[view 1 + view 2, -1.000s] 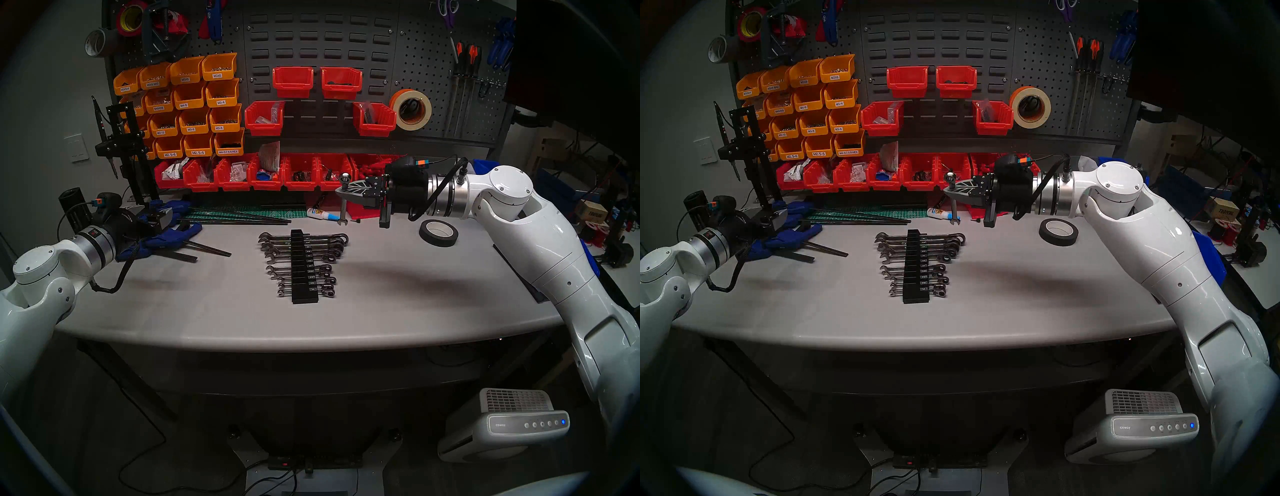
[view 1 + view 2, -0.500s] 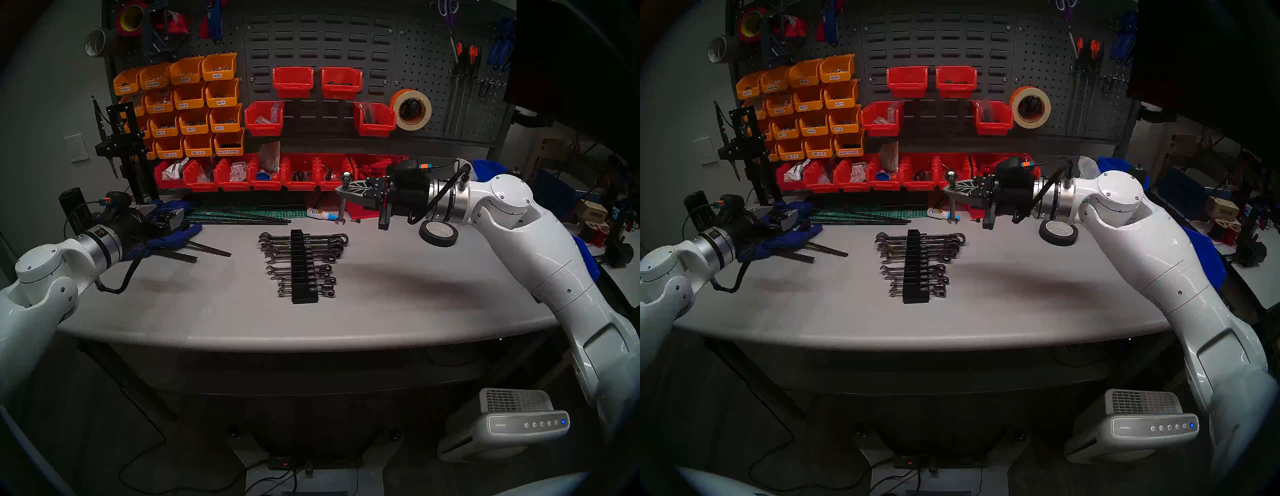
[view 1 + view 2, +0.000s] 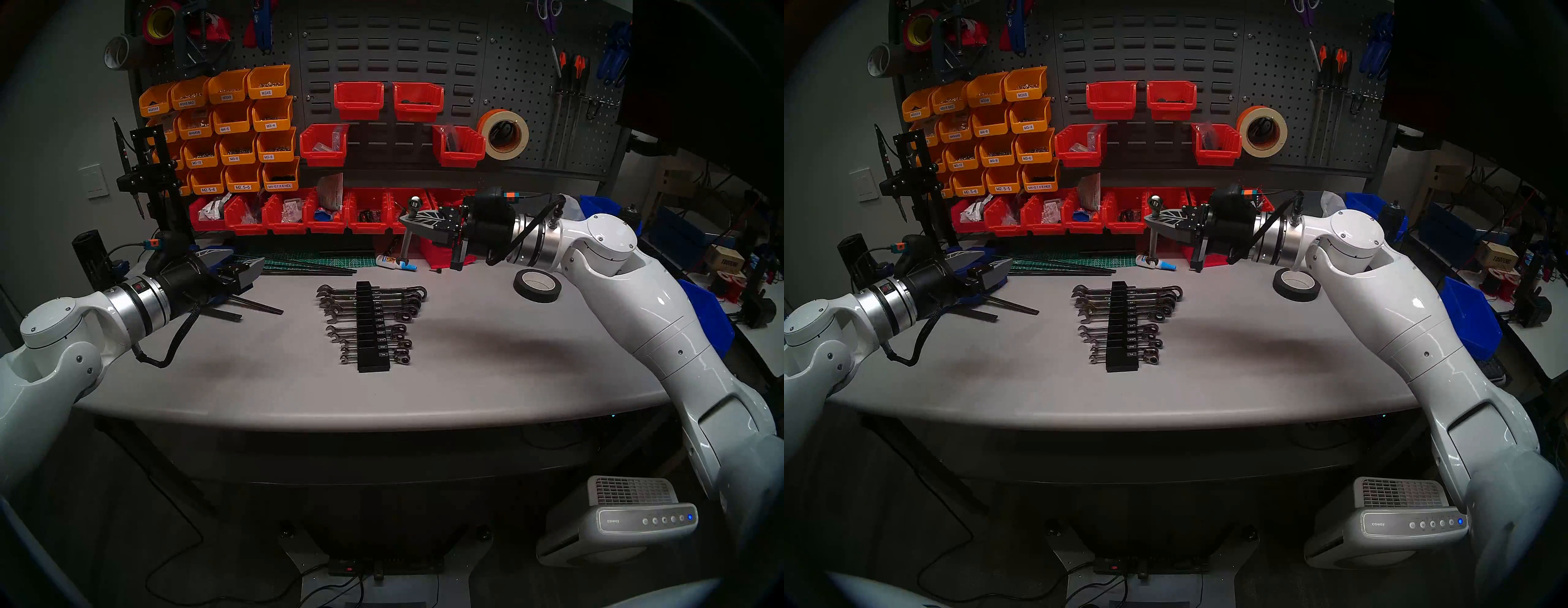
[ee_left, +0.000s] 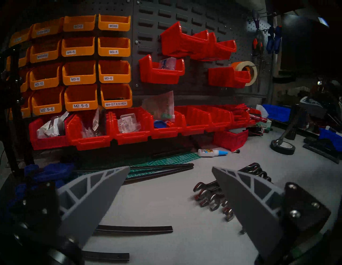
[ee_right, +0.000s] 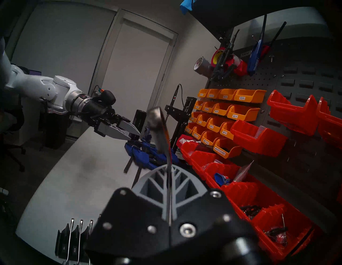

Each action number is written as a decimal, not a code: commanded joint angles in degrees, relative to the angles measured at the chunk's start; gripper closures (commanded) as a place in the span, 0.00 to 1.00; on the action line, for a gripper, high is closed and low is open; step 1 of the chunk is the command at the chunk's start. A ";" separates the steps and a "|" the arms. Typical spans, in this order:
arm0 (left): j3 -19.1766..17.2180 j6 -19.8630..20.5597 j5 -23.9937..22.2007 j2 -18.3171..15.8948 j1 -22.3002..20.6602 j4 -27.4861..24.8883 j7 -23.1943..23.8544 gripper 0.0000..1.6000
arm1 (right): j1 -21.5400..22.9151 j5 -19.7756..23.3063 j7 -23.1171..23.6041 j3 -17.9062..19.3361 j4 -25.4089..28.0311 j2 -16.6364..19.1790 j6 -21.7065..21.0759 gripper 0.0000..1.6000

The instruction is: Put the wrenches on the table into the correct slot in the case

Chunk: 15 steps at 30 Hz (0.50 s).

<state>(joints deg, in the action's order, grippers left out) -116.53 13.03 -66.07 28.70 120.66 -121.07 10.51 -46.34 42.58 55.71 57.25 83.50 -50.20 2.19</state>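
Observation:
My right gripper [image 3: 408,221] is shut on a slim chrome wrench [image 3: 406,237]. The wrench hangs upright above the back of the grey table [image 3: 488,361], ratchet ring up and open jaw down. It also shows in the right wrist view [image 5: 167,162] between the shut fingers. The black case [image 3: 372,327] lies mid-table with several chrome wrenches across its grooves. One slot [image 3: 370,321] about midway along the case is bare. My left gripper [image 3: 242,265] is open and empty, well above the table to the left of the case. In the left wrist view [image 4: 170,167] the racked wrenches [image 4: 212,196] lie ahead to the right.
A black tape roll [image 3: 537,285] lies right of the case. A glue bottle [image 3: 396,263] lies under the held wrench. Black rods [image 3: 305,267] and blue clamps [image 5: 148,155] lie at the back left. Red bins [image 3: 326,212] line the back edge.
My right gripper has lifted the wrench and carried it a little left; its open jaw is still clear of the table. My left arm has swung forward and right, towards the case.

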 commanded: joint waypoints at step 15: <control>-9.46 4.75 0.65 1.94 2.73 -4.34 9.85 0.00 | 3.36 2.06 2.89 1.10 -0.92 -3.40 -0.03 1.00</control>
<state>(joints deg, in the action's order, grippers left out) -123.46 18.17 -66.53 30.21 123.64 -124.54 19.80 -44.71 43.50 58.87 56.43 81.23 -53.82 2.15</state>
